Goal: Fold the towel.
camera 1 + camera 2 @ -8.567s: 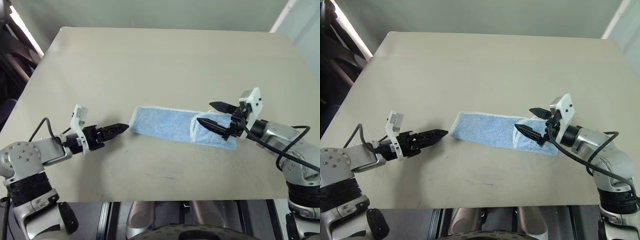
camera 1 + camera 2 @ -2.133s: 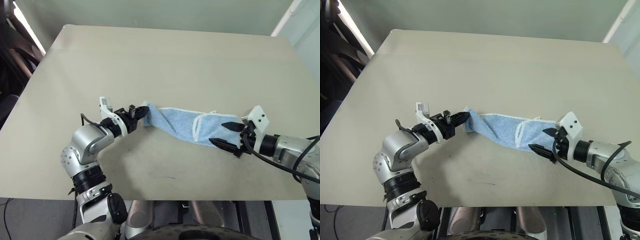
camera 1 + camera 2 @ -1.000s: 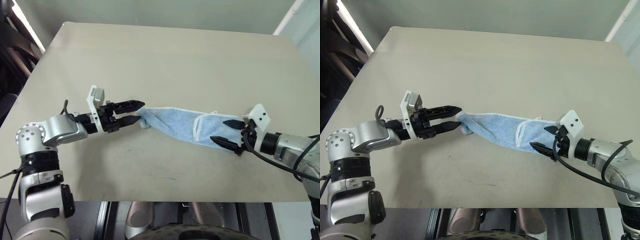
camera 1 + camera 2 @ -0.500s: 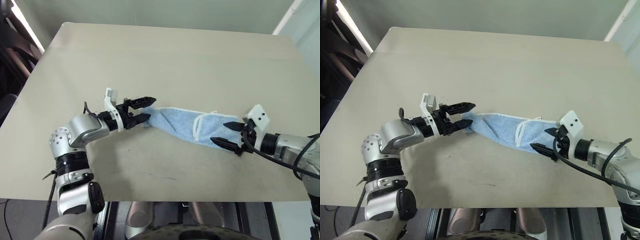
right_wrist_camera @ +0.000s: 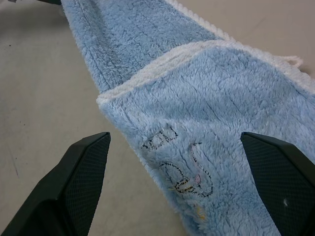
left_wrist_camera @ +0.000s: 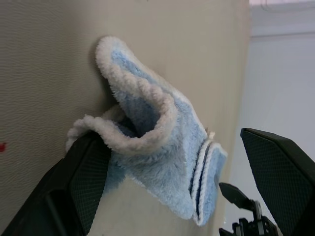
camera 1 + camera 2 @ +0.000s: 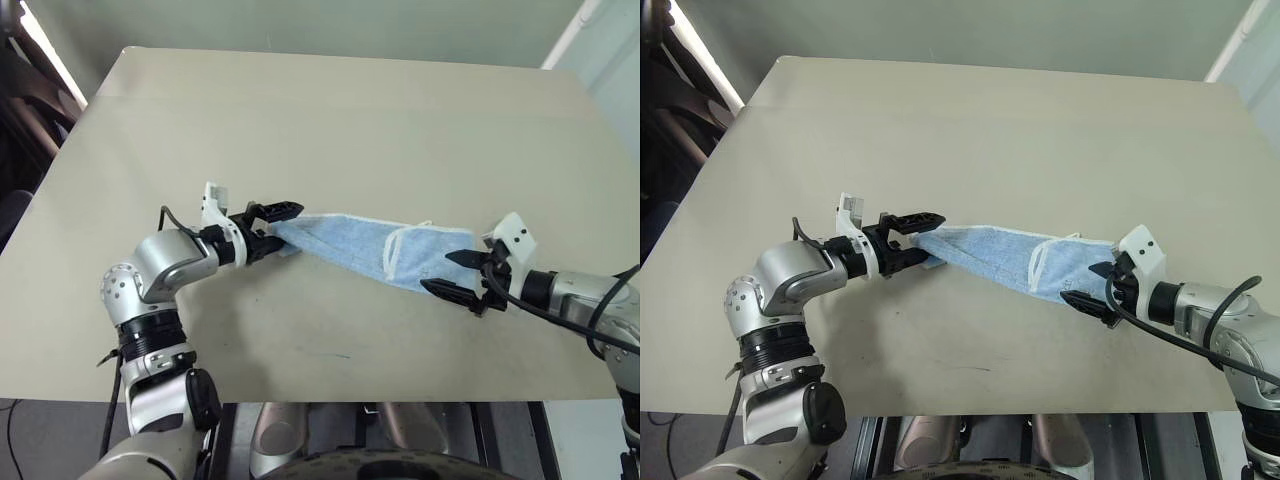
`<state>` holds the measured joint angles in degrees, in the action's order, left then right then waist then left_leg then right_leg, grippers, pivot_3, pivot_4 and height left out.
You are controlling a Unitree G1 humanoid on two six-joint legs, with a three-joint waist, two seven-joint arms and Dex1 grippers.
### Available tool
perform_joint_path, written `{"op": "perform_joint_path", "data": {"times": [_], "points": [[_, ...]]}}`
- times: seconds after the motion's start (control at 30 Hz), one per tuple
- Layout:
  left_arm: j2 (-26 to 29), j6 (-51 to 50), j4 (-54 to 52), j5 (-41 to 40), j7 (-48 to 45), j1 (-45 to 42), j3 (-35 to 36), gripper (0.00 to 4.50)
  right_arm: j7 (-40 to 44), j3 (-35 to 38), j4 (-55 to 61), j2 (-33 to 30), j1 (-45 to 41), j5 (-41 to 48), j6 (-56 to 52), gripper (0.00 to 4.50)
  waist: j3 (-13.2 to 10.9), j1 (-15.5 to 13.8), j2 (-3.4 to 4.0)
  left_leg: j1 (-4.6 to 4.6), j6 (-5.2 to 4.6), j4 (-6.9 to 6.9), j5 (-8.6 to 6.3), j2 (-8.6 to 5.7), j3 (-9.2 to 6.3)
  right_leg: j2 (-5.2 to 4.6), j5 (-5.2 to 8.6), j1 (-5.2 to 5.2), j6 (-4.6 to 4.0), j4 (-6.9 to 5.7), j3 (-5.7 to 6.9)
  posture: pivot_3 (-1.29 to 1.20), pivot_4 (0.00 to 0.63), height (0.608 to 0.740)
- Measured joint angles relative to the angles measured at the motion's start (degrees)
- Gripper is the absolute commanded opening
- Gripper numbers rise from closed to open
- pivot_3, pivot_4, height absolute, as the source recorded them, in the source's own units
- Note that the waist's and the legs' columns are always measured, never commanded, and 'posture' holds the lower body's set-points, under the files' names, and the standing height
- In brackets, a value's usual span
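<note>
Towel (image 7: 380, 245): light blue terry strip lying lengthwise across the near half of the table (image 7: 330, 110), already narrowed into a long band. White stitched edging crosses it near the right-hand end, where one layer is turned over the rest.
Towel, left end: bunched and curled up off the surface, not flat; the left wrist view shows it rolled into an open fold between the fingers.
Left gripper (image 7: 282, 226): jaws apart, straddling the curled left end. One finger sits against the cloth; no clamp is made.
Right gripper (image 7: 446, 272): jaws spread wide, set at the towel's right end, the fingers hovering above the cloth. Nothing is held.
Embroidery (image 5: 184, 164): small stitched motif on the right end, seen in the right wrist view.
Step in hand: judged as taking hold of the two ends ahead of an end-to-end fold. Only the left gripper is placed, the right one hovers above the towel, neither has closed.
Next move calls for: closing the left jaws on all layers of the curled end, not just the top lip, then carrying that end across onto the right one.
Risk: the bunched end may slip or unroll, leaving an uneven fold.
Progress: lengthwise fold appears done; the cross fold is not yet made.
</note>
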<state>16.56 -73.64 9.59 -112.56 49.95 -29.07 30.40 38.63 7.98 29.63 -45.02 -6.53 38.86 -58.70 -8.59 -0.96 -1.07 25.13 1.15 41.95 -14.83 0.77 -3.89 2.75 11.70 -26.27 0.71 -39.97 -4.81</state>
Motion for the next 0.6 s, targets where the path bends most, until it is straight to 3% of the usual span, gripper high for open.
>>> {"op": "perform_joint_path", "data": {"times": [0.6], "points": [[-1.0, 0.9, -1.9, 0.0, 0.3, 1.3, 1.3, 4.48, -1.0, 0.0, -0.8, 0.2, -0.8, 0.3, -0.4, 4.50, 0.0, 0.0, 0.00, -0.01, -0.02, 0.00, -0.01, 0.00, 0.00, 0.00, -0.01, 0.02, -0.01, -0.01, 0.00, 0.00, 0.150, 0.697]]}}
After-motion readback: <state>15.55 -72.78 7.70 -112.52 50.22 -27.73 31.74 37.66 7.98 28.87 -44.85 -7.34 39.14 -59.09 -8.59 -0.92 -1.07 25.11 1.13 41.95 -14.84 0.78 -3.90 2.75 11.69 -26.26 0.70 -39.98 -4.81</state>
